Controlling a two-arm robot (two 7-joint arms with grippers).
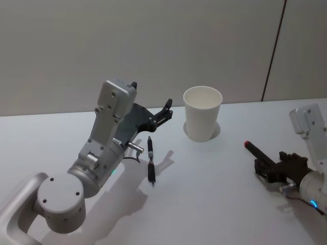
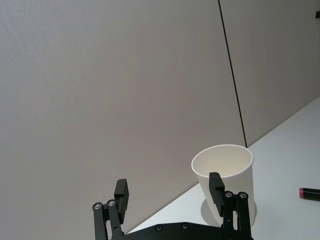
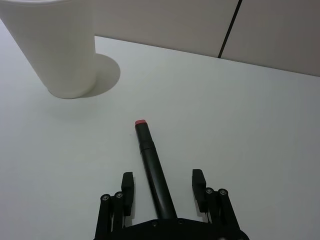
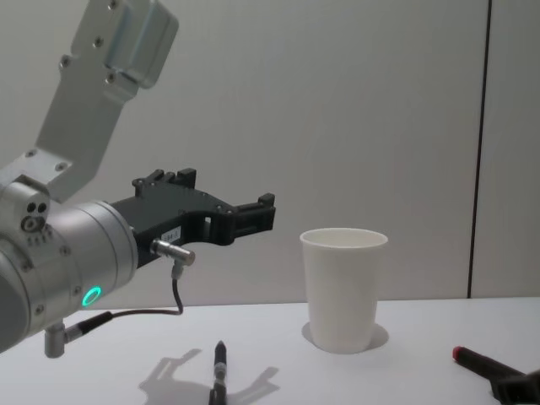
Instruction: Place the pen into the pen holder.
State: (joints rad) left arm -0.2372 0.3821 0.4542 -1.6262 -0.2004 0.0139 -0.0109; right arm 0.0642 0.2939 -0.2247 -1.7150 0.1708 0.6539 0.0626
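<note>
Hovering, left pincer open, empty, facing pen holder; right pincer low, open astride red-tipped pen.

Wall: a plain grey wall is rising behind the table.
Seam: a dark vertical seam is running down it.
Light: soft shadows are falling on the white tabletop.

The left arm comes up from the near left corner of the desk, elbow bent high and wrist turned level. The left end effector hangs above the desk's middle and points toward the far edge, its fingers spread wide. The right arm sits low by the desk's right edge. The right end effector is down close to the surface, aimed inward toward the middle, fingers parted.
</note>
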